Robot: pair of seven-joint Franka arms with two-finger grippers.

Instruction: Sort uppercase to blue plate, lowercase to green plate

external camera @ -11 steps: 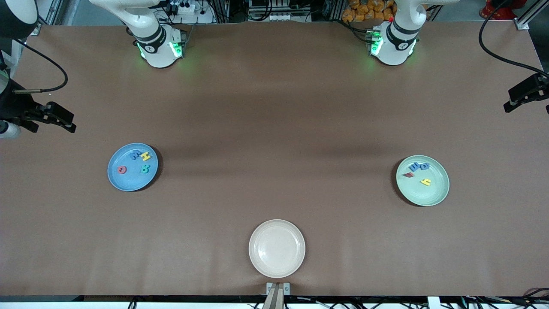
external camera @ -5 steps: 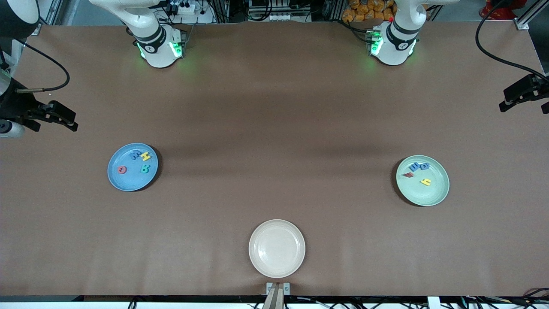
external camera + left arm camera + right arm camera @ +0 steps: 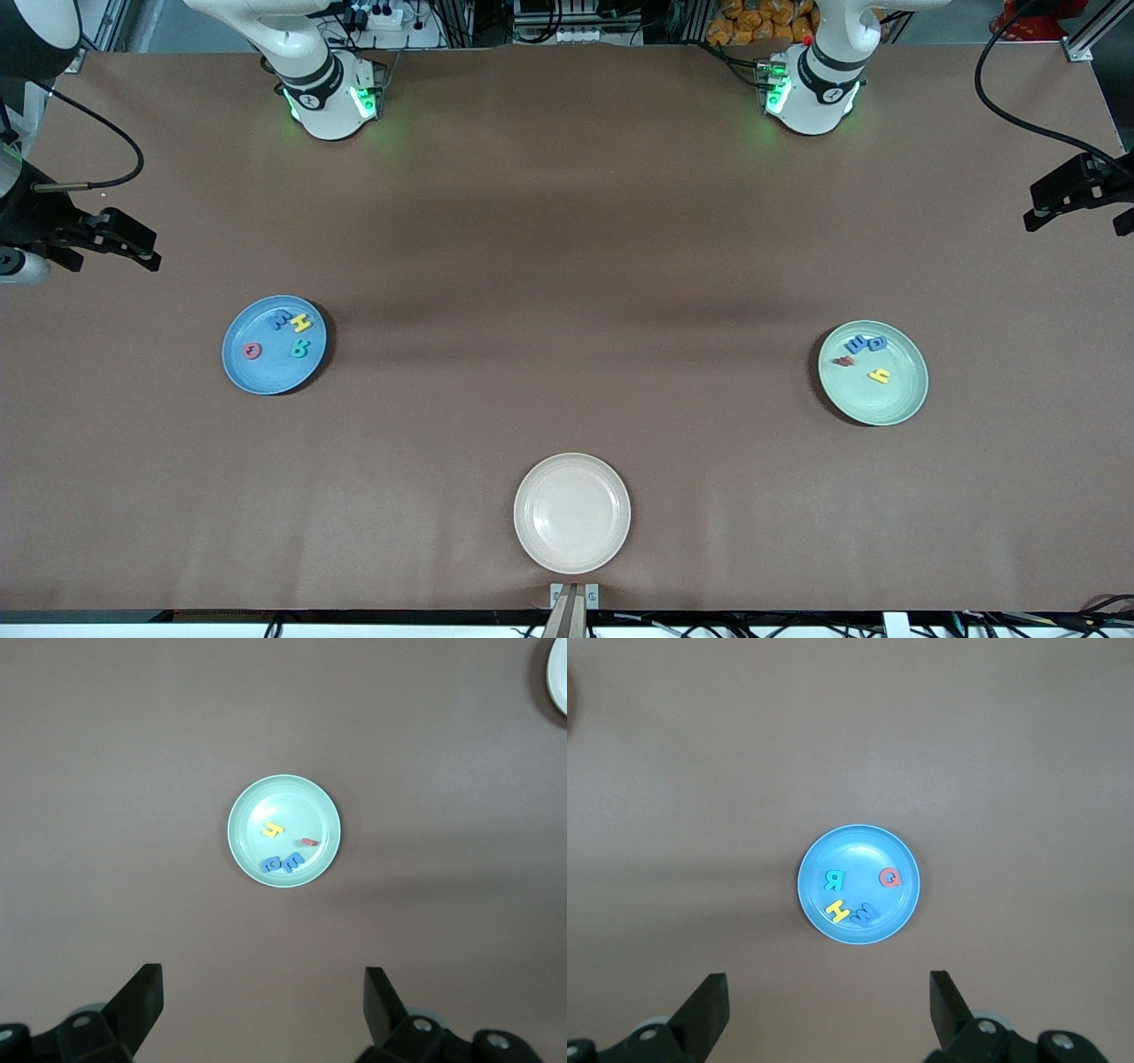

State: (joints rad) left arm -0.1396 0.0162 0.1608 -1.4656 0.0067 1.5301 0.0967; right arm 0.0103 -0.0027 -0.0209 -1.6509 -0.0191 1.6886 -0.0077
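Blue plate [image 3: 274, 345]: I see four uppercase [image 3: 291, 334] letters in it, toward the right arm's table edge.
Green plate [image 3: 873, 372]: holds four lowercase [image 3: 865, 354] letters, toward the left arm's edge.
Left gripper [image 3: 261, 1005]: fingers apart, over bare table.
Right gripper [image 3: 828, 1010]: fingers apart, holding nothing.

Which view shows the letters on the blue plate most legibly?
The right wrist view: it looks straight down on the blue plate, so R, Q, H and M read clearly. The front view shows them tiny; the left wrist view shows none.
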